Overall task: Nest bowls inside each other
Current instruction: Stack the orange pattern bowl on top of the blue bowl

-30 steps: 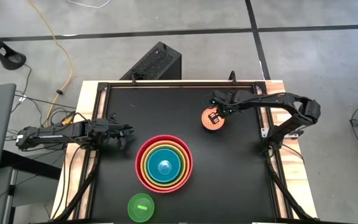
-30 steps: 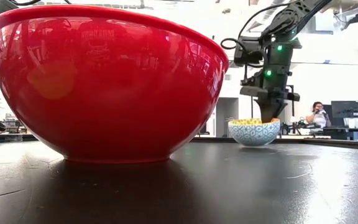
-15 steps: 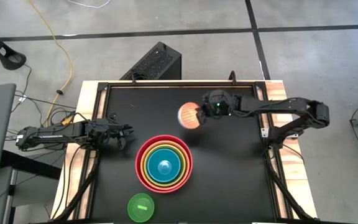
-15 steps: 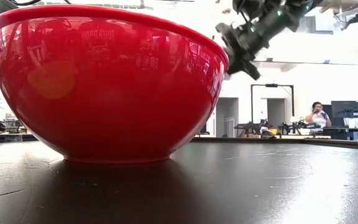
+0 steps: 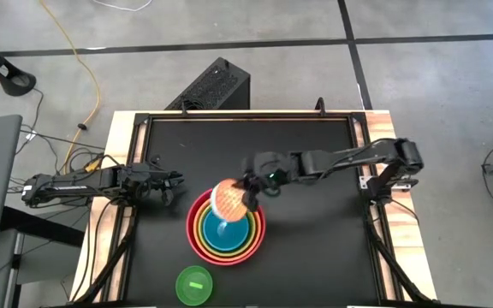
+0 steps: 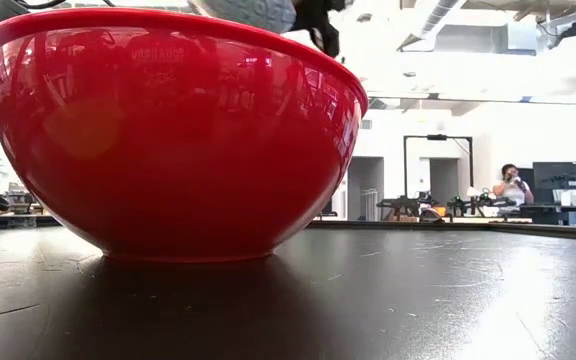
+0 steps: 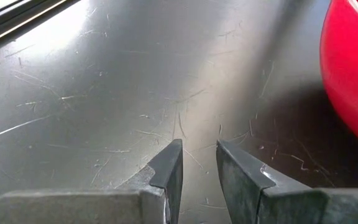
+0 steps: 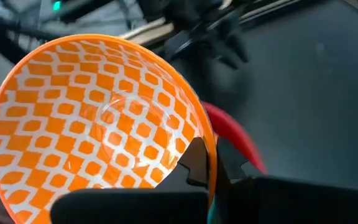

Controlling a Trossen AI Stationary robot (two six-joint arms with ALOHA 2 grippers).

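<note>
Holding one patterned bowl (image 5: 228,199) in right jaws | four nested bowls (image 5: 204,242) | one green bowl (image 5: 194,285) | left jaws narrow

Patterned bowl (image 6: 243,12) cut off above.

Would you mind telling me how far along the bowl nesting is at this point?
Done: the red bowl already holds the orange, lime and blue bowl nested inside it. In hand: the right gripper is shut on the rim of the orange-patterned bowl, held tilted above the stack. Left: setting that bowl into the blue one, then adding the small green bowl, alone near the table's front edge. The left gripper waits beside the stack.
</note>
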